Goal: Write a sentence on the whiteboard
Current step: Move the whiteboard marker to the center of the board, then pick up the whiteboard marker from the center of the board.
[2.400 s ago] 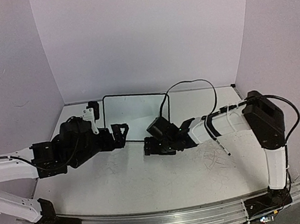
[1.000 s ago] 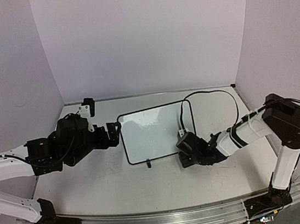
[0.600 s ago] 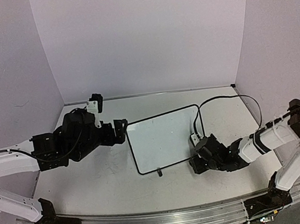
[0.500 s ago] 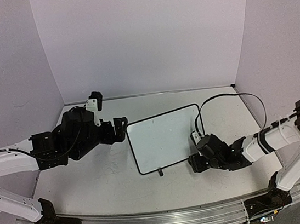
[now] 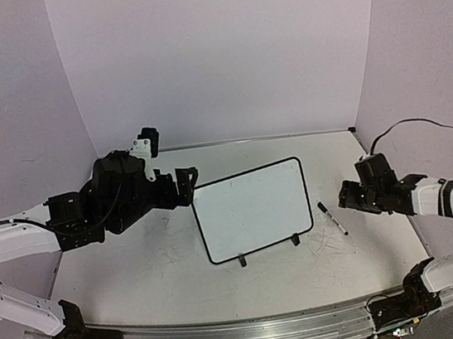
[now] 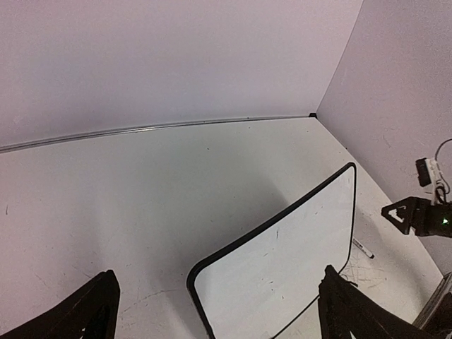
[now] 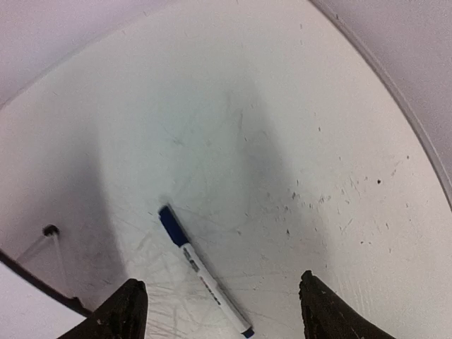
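Note:
The whiteboard lies tilted on the table, black-framed, with two small feet at its near edge. The sentence is out of view; the board's face carries only tiny specks. My left gripper stands open just left of the board's far-left corner, touching nothing; in the left wrist view, that gripper hangs above that corner. A white marker with a blue cap lies on the table right of the board. My right gripper is open beside it, and in its own view that gripper straddles the marker from above.
The scuffed white tabletop carries grey scribble marks, thickest around the marker. Lilac walls close in the back and both sides. A metal rail runs along the near edge. A black cable loops above the right arm.
The right gripper dragged the whiteboard rightward across the table, then let go, opened and drew back to the right. The marker now shows. The left gripper shifted slightly right.

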Controlling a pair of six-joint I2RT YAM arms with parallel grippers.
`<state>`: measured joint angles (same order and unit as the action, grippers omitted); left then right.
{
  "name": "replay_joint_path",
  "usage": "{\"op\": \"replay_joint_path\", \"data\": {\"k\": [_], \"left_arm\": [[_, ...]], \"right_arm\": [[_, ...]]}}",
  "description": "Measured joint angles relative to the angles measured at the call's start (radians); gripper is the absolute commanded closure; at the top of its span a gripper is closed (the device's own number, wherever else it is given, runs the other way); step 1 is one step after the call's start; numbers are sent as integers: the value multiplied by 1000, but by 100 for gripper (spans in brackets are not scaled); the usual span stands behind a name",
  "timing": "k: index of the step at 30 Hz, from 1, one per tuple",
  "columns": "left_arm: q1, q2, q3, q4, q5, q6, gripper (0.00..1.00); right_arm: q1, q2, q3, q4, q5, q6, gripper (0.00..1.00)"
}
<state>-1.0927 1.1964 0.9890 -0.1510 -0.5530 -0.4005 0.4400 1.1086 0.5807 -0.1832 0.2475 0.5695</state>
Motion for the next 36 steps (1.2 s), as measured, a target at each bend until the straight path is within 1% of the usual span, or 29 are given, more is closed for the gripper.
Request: {"op": "replay_joint_path", "data": {"k": [1,5,9,12,15,16,18,22,23,27,30,32,34,36], "left_arm": [[0,2,0,0,6,0,1],[0,2,0,2,31,-6,1],[0,0,0,2,62,-16,1],[0,-10,0,2,77,-19,1],[0,-28,0,2,87,-19,1],[0,-33,0,2,89,-19,1],[0,-40,0,2,93,-19,1],[0,-44,0,2,108,-19,0],[0,-44,0,2,111,-18,1],[0,-43,0,2,124,-18,1],[2,-24,21,-3,152,-15,1],[6,-1,43,-5,189,-14,1],[11,32,72,-7,242,-12,1],[21,73,105,-6,327,-9,2]], "right_arm": [[-24,56,19,-15,-25,-15,32],[-54,295,113,-54,-128,-79,43],[-69,456,188,-59,-168,-129,52],[-72,511,215,-60,-187,-158,61],[-72,559,242,-60,-205,-178,74],[-72,571,247,-58,-210,-189,76],[-72,580,255,-53,-218,-193,80],[-72,583,256,-46,-226,-199,97],[-72,583,256,-45,-226,-198,99],[-72,537,242,-42,-211,-198,100],[-72,346,188,-54,-194,-202,100],[-73,193,173,-43,-210,-223,100],[-74,42,169,-21,-254,-255,100],[-75,-64,170,19,-356,-295,100]]}}
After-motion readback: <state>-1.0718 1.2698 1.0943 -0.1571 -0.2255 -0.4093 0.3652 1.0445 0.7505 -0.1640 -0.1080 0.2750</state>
